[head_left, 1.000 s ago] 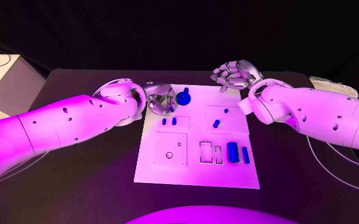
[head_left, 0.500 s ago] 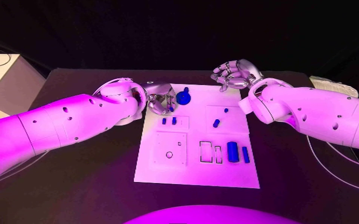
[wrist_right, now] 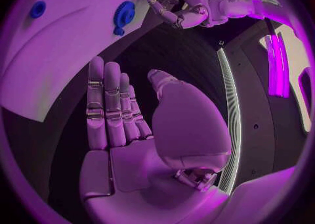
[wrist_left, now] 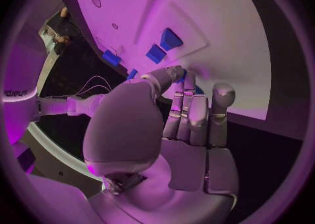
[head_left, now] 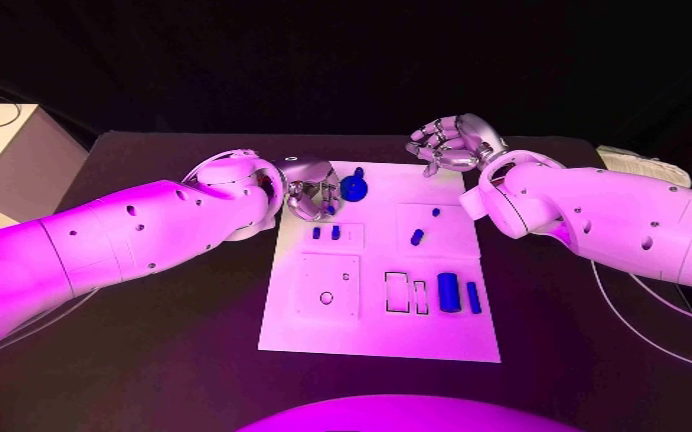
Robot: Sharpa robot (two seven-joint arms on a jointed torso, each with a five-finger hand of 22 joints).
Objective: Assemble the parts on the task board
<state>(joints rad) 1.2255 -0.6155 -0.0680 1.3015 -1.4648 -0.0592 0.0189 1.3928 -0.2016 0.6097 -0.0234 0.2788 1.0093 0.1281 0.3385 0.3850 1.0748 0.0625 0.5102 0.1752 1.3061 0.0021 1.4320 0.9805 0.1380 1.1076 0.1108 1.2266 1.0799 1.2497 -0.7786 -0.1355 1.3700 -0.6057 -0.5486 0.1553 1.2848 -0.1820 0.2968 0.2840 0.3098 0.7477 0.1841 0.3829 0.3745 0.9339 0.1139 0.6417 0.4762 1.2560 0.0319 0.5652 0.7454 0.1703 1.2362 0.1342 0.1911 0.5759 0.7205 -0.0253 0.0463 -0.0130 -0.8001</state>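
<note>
Unmoved: gear [head_left: 353, 189] beside left hand [head_left: 309, 197]

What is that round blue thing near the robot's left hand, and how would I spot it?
Find the white board mid-table and look to its far edge. Beside the left hand lies a round blue toothed wheel. The other blue parts are small pegs and bars.
</note>
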